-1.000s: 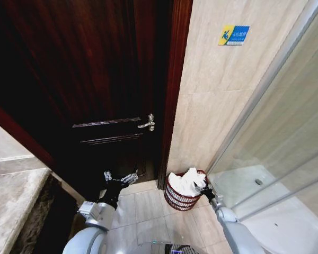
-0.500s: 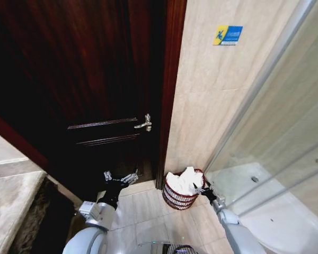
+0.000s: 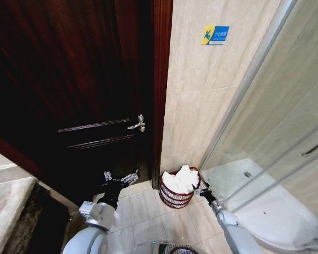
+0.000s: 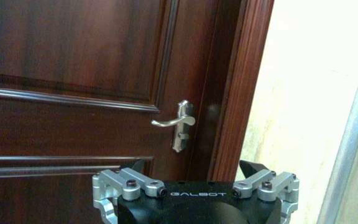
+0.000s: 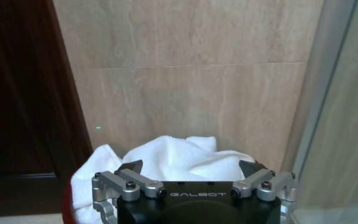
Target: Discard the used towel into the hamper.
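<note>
White towel (image 3: 180, 179) is seen heaped in the hamper (image 3: 176, 197) on the tiled floor, in the corner by door frame and shower glass. Judged soft, light, limp; bunched top fold is best pinched. Right gripper (image 3: 203, 191) is held apart, empty, beside the rim. Left gripper (image 3: 120, 179) is parked apart facing the door (image 3: 69, 95).

We see a beige tiled floor (image 3: 143, 209) carrying the hamper (image 3: 176, 197), which stands upright in the corner between the dark wooden door frame (image 3: 160, 95) and the shower enclosure's glass (image 3: 265, 159), against the beige tiled wall (image 3: 201, 106).
</note>
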